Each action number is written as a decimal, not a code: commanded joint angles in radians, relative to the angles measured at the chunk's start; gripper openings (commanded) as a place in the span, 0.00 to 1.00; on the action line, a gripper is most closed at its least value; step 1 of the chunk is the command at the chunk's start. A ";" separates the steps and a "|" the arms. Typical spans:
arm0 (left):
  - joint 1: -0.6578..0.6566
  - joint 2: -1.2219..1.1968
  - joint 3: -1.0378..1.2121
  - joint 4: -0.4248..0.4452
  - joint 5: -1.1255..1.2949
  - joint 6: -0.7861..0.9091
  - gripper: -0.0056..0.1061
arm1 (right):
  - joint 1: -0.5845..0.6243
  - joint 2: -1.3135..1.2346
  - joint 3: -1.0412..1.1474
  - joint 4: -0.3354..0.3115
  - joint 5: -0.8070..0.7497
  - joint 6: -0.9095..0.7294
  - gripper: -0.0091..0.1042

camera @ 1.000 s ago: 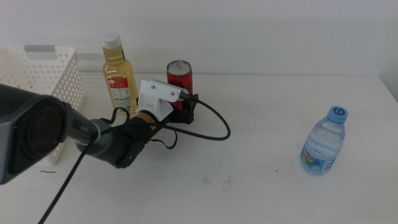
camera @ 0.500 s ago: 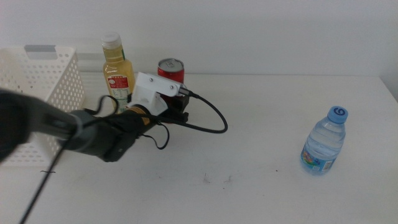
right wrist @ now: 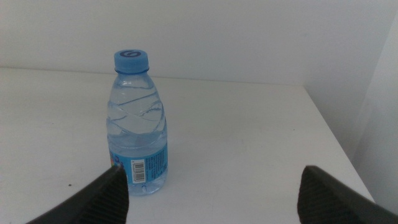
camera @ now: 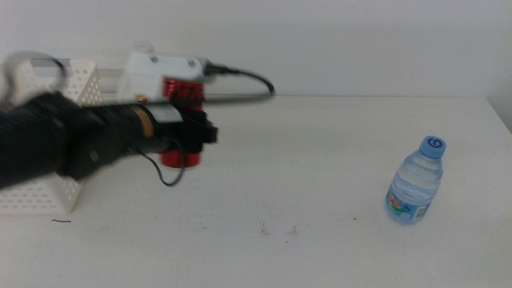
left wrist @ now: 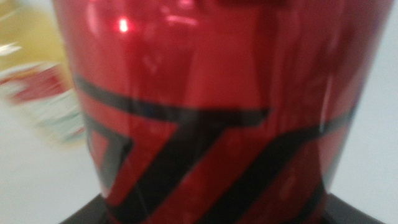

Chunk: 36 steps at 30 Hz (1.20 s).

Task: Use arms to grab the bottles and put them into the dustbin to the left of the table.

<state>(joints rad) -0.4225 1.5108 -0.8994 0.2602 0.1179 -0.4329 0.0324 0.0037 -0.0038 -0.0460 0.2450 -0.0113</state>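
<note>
Your left end effector, clamped on the can, has lifted it off the counter toward the bin since a second ago, while the right end effector waits wide beside the water bottle.

The red soda can sits left of centre in the middle view, upright and lifted clear of the desk, clamped between the left gripper's dark jaws. In the left wrist view it fills the frame, glossy red with black stripes. The juice bottle shows blurred behind it. The clear water bottle, blue-capped, stands upright at right. The white perforated dustbin sits at far left.
</note>
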 commanded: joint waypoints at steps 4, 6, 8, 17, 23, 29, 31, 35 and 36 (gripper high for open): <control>0.049 -0.101 -0.258 -0.163 0.519 0.200 0.12 | -0.002 -0.004 0.004 -0.003 -0.008 -0.004 0.90; 0.119 -0.092 -0.367 -0.232 0.688 0.327 0.12 | -0.002 -0.004 0.004 -0.003 -0.008 -0.004 0.90; 0.203 -0.066 -0.485 -0.279 0.800 0.421 0.12 | -0.002 -0.004 0.004 -0.003 -0.008 -0.004 0.90; 0.572 0.220 -0.872 -0.286 1.059 0.535 0.12 | -0.002 -0.004 0.004 -0.003 -0.008 -0.004 0.90; 0.642 0.394 -0.921 -0.277 1.063 0.573 0.12 | -0.002 -0.004 0.004 -0.003 -0.008 -0.004 0.90; 0.646 0.513 -0.918 -0.255 1.012 0.579 0.12 | -0.002 -0.004 0.004 -0.003 -0.008 -0.004 0.90; 0.646 0.542 -0.918 -0.255 0.995 0.585 0.12 | -0.002 -0.004 0.004 -0.003 -0.008 -0.004 0.90; 0.646 0.584 -0.918 -0.250 0.972 0.585 0.16 | -0.002 -0.004 0.004 -0.003 -0.008 -0.004 0.90; 0.646 0.592 -0.917 -0.250 0.966 0.581 0.18 | -0.002 -0.004 0.004 -0.003 -0.008 -0.004 0.90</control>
<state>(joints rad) 0.2200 2.1077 -1.8033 0.0058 1.1170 0.1529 0.0324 0.0037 -0.0038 -0.0460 0.2450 -0.0113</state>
